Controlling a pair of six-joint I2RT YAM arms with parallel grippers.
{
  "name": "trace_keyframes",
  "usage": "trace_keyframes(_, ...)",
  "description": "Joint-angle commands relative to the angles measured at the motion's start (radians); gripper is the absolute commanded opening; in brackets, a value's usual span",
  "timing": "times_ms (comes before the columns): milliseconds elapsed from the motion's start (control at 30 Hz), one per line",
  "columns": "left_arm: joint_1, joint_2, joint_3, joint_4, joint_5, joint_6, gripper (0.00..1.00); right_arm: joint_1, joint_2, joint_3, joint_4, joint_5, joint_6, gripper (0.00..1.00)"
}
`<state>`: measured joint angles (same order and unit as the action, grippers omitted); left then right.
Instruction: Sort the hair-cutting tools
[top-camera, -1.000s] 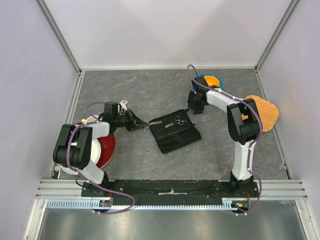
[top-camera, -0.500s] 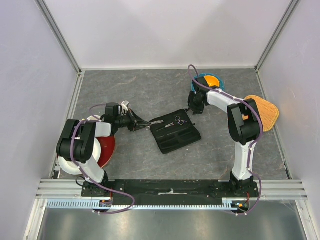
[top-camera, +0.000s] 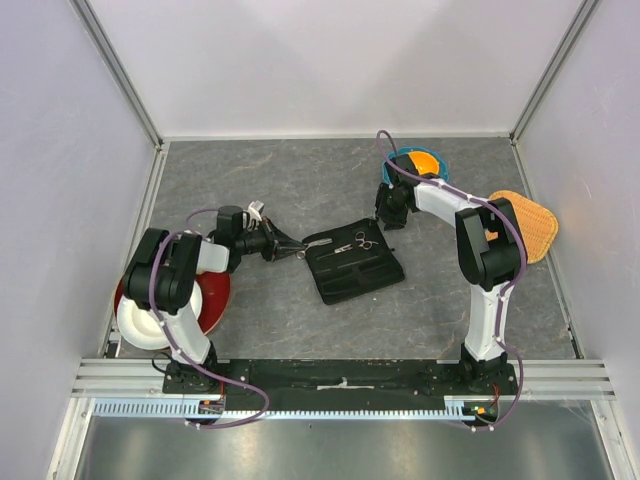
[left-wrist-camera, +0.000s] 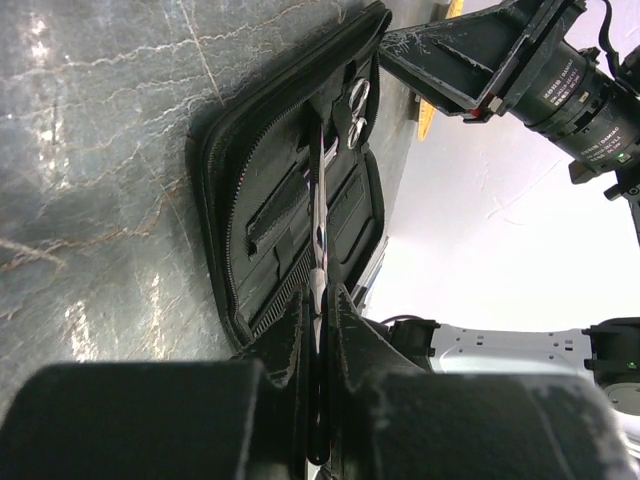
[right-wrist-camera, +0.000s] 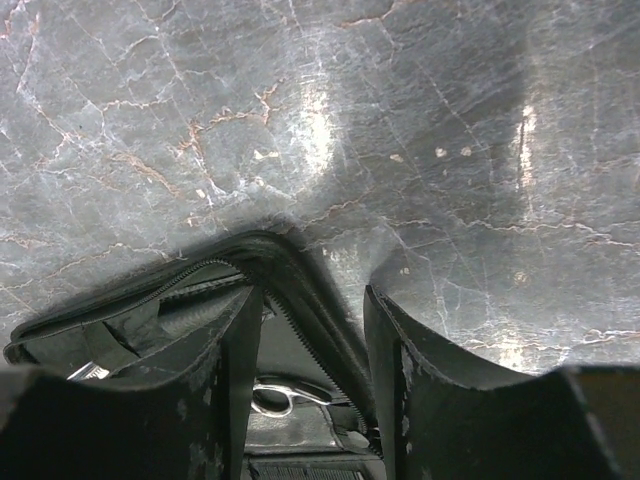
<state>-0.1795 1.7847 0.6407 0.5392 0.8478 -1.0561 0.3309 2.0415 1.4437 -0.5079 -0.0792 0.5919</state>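
Left gripper (left-wrist-camera: 318, 300) pinches the handle end of the silver scissors (left-wrist-camera: 322, 190): stiff, light, slick metal, probably gripped surer nearer the pivot.

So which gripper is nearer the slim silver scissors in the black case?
Left. The left gripper pinches the scissors by the handle end; right gripper straddles the black case corner beside the loops.

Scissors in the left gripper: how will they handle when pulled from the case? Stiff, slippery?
The slim scissors look like polished metal: likely stiff, but slippery in the left gripper, which pinches only one end, so they may pivot. The open black case looks like soft fabric; it may drag along.
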Motion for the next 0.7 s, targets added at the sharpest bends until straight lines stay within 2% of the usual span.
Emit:
trace_keyframes(0,-0.021,0.047,0.047,0.108,0.059,-0.028,0.02,0.017,0.013,-0.032,0.002,-0.048,0.011,0.52)
trace_keyframes(400,-0.023,0.16,0.033,0.412,0.158,-0.099,0.02,0.03,0.039,-0.039,0.008,-0.06,0.022,0.48)
trace_keyframes(667,-0.029,0.205,0.062,0.424,0.18,-0.108,0.02,0.036,0.049,-0.045,0.006,-0.05,0.022,0.44)
